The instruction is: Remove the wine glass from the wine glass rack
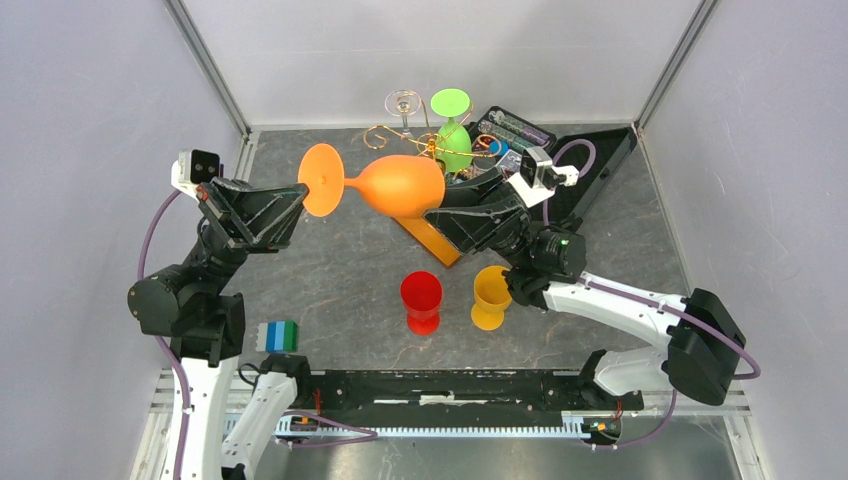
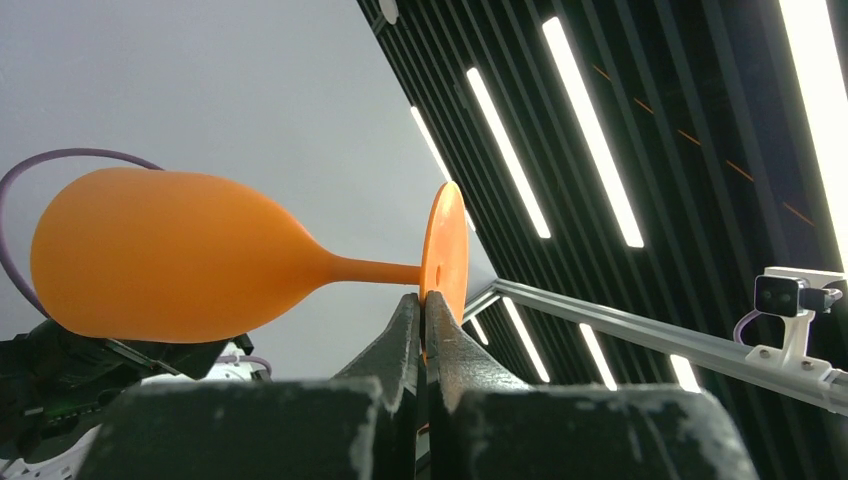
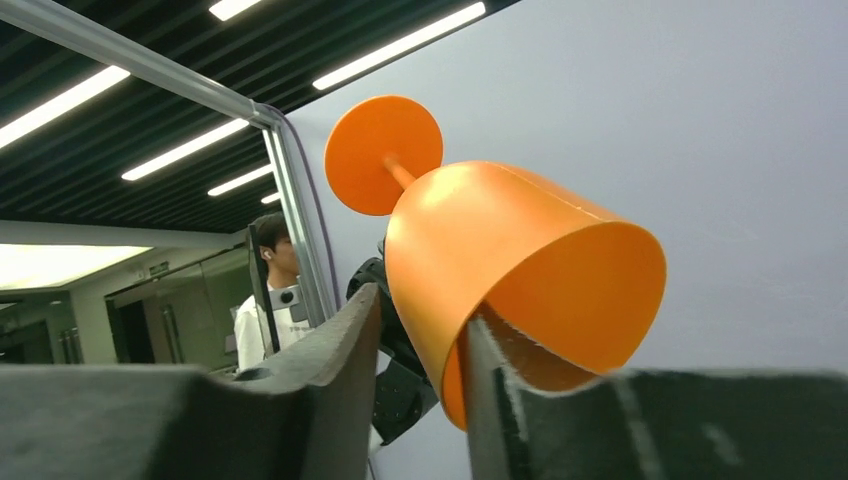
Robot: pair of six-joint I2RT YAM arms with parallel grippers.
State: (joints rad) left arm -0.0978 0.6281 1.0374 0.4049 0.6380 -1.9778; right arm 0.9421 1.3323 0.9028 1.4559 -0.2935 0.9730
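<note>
We see the left gripper pinched on the foot rim of the orange wine glass, which lies sideways in the air. The right gripper is closing on its bowl rim, one finger inside. The gold wine glass rack stands just behind, with a red and a yellow cup below.

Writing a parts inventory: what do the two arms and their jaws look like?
Both arms have white link shells and black joint housings, with a purple cable looped along each. The left gripper and right gripper are matte black and wedge-shaped, with scuffed jaws. A small white camera block sits on each wrist.
</note>
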